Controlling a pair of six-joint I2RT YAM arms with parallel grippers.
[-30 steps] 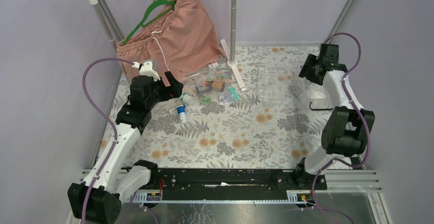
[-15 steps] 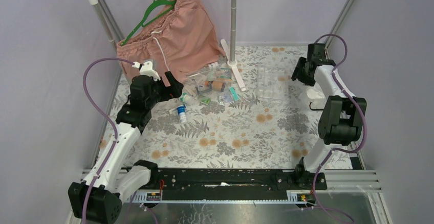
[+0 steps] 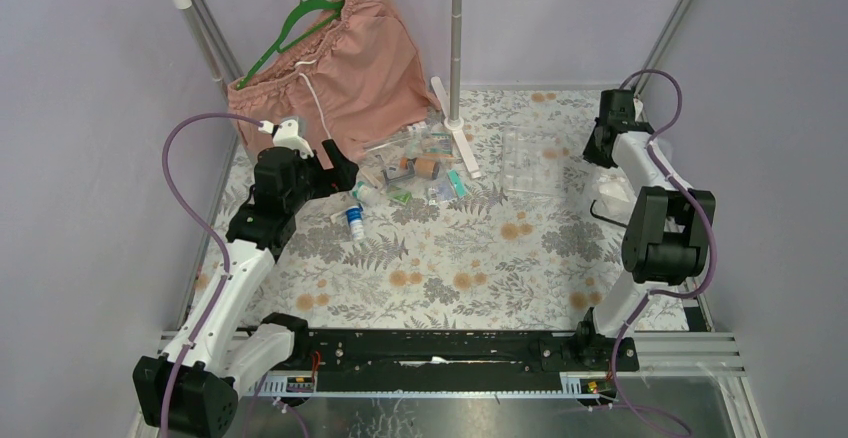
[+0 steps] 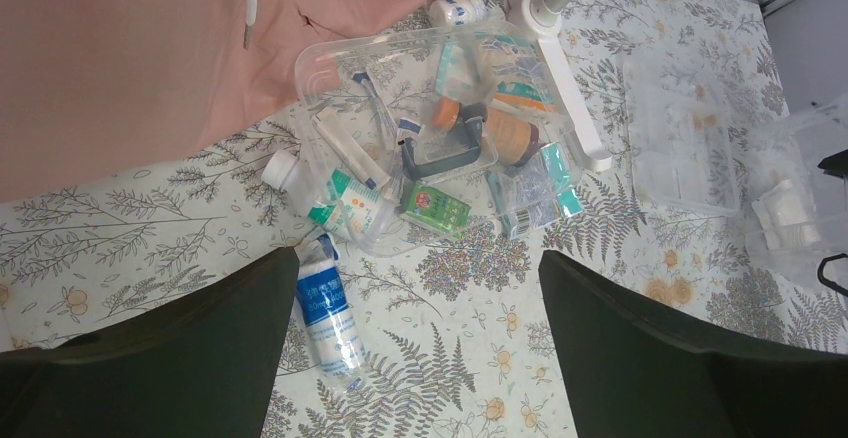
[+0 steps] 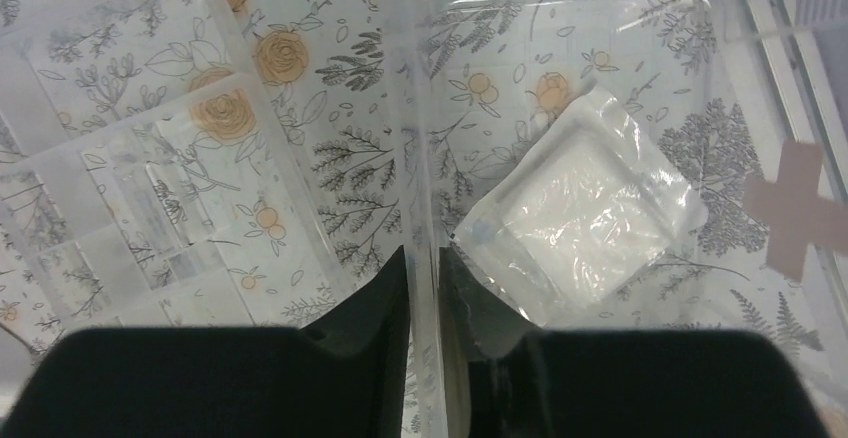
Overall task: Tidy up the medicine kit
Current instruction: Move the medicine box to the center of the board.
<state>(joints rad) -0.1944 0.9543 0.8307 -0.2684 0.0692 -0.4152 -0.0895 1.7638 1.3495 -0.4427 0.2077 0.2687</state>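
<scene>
Clear plastic box (image 5: 418, 108) stands at the right edge of the desk (image 3: 450, 258), its wall pinched in the closed jaws of the right gripper (image 5: 422, 258) (a gauze sachet (image 5: 585, 203) lies inside). Jaws of the left gripper (image 4: 418, 268) hang wide open over the loose supplies (image 4: 440, 138). Likely step: positioning the box; next, pick supplies. Label on the bottle (image 4: 325, 308): unreadable.

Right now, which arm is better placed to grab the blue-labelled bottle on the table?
Probably left. The left claw hovers open above the bottle; the right claw is on the opposite side, pinched on the clear box.
</scene>
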